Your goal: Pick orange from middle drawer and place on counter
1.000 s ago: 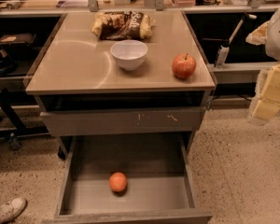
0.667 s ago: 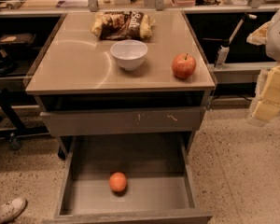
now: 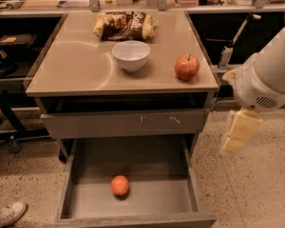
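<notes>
The orange (image 3: 119,185) lies on the grey floor of the open middle drawer (image 3: 187,167), left of centre and near its front. The glossy beige counter (image 3: 76,65) tops the drawer unit. My gripper (image 3: 239,133), pale yellow under the white arm (image 3: 268,75), hangs to the right of the unit. It sits beside the drawer's right wall, well above and to the right of the orange, and holds nothing that I can see.
On the counter stand a white bowl (image 3: 131,55), a red-yellow apple (image 3: 186,67) and a snack bag (image 3: 125,25). The drawer above, with pale scratches on its front (image 3: 126,122), is pushed in. A shoe (image 3: 7,213) is on the floor at the lower left.
The arm and gripper have moved left and down, closer to the unit's right side. The orange, the drawer and the things on the counter have not moved.
</notes>
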You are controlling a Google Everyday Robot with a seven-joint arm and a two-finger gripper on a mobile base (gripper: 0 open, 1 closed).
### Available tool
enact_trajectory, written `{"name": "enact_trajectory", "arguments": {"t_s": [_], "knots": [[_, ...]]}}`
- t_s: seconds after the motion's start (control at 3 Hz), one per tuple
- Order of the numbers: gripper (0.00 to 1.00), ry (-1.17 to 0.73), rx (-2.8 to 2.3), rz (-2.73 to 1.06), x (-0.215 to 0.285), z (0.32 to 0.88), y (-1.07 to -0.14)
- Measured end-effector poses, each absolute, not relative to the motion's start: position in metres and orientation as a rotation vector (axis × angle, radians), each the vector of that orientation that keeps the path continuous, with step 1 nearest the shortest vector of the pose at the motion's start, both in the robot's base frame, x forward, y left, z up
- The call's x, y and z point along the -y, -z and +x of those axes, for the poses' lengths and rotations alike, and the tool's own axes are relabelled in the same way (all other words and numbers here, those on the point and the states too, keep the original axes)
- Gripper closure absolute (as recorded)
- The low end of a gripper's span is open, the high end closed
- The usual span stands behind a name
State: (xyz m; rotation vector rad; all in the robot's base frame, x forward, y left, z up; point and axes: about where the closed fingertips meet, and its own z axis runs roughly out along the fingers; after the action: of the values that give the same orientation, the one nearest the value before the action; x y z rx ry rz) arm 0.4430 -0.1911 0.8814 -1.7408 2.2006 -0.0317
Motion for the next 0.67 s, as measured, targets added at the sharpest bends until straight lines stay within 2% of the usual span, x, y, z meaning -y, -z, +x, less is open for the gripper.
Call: {"name": "enact_trajectory", "arguments": {"t_s": [0.33,0.67], "knots": [[0.0,-0.038,-2.176,-1.786,0.1751,0.4477,-0.8158],[0.0,-0.038,-2.176,-1.786,0.175,0.4477,-0.8157]]}}
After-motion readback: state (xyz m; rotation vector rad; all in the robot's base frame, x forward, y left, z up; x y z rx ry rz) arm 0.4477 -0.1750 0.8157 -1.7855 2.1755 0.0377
